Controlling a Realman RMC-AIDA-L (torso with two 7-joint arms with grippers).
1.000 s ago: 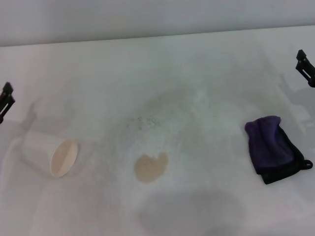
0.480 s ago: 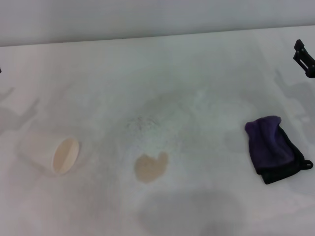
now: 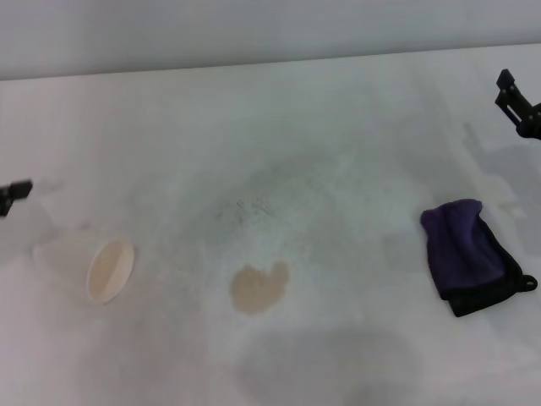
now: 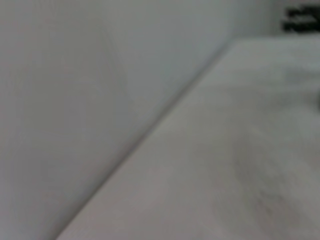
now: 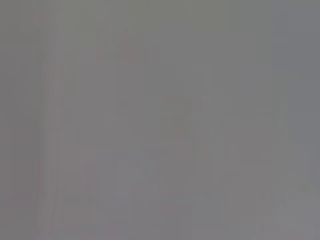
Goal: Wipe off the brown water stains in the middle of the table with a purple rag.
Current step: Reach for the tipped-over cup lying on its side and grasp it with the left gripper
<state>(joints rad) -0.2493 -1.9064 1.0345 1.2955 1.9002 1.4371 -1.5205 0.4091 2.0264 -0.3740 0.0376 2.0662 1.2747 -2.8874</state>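
Observation:
The brown water stains are a light-tan heart-like blotch on the white table, near its middle front. The purple rag lies folded on the table at the right, deep purple with a black edge and a small black loop. My right gripper shows only as a black tip at the right edge, above and behind the rag, apart from it. My left gripper shows as a black tip at the left edge, just behind the cup. Nothing is held by either one.
A white cup lies on its side at the left, its tan mouth facing the stain. A faint greyish powdery smear lies behind the stain. The left wrist view shows the table edge against a grey wall.
My left gripper nearly left the view and now shows more at the left edge, lower than before. My right gripper tip has shifted slightly up and left. Rag, stain and cup have not moved.

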